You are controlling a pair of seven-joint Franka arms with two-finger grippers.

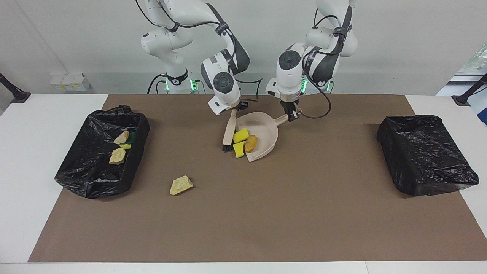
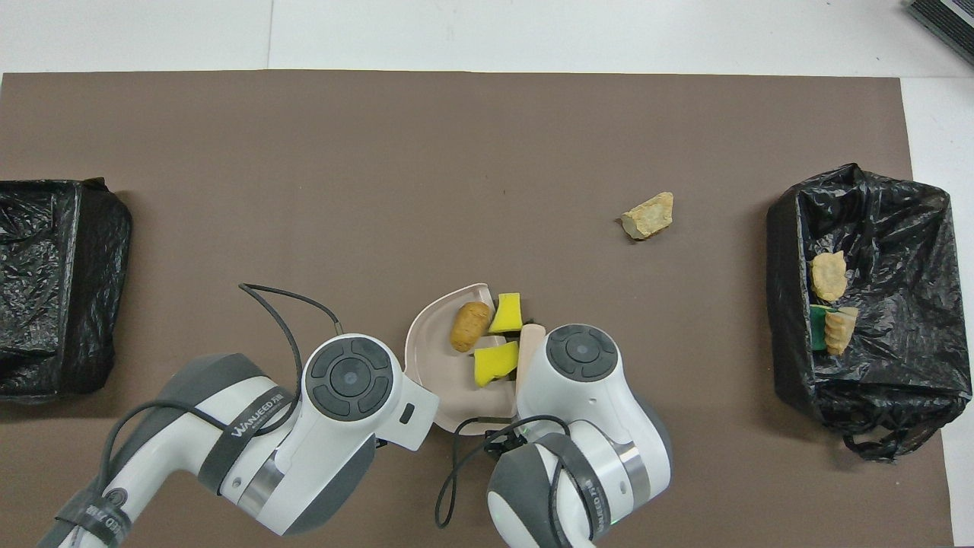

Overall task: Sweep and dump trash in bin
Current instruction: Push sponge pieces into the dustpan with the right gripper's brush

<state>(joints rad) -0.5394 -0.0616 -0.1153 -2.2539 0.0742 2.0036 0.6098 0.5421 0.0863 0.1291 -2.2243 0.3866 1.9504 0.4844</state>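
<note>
Clamping the brush (image 1: 228,131), the right gripper (image 1: 233,109) presses trash (image 1: 241,135) against the dustpan (image 1: 266,127) mouth; left gripper (image 1: 291,115) clenches its handle.

Left gripper (image 1: 290,113), right gripper (image 1: 234,108): jaws clamped, wrists down.

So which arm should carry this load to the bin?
Left, probably. Its claw is shut on the dustpan handle, and three scraps sit at the pan. The right claw holds only the brush.
</note>
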